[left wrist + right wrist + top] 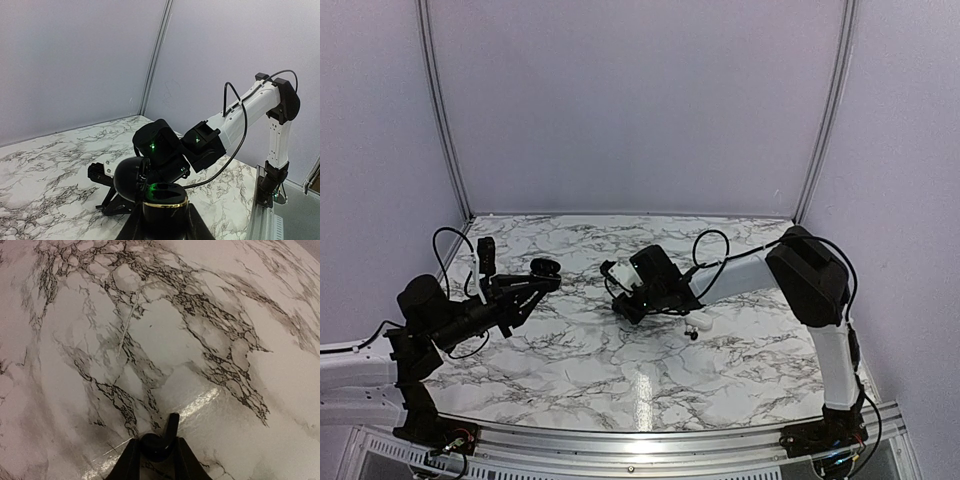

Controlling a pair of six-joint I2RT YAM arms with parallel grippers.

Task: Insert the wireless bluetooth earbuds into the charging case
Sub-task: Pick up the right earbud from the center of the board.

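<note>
Right pincer is closing its fingertips on one black earbud, the bud's stem poking forward past the tips, down on the middle of the marble bench. Slightly nearer the front edge, beside that arm, lies a small dark speck that may be the second earbud; it is too small to be sure. Farther back, toward the left edge, the left pincer is clamped on the open charging case, whose lid is tipped back. The bud will be held only by a thin tip pinch, so it could twist or pop out on the way over. A stem turned wrong would jam at the socket. A hard push might shift the case in its clamp or knock the lid shut.
</note>
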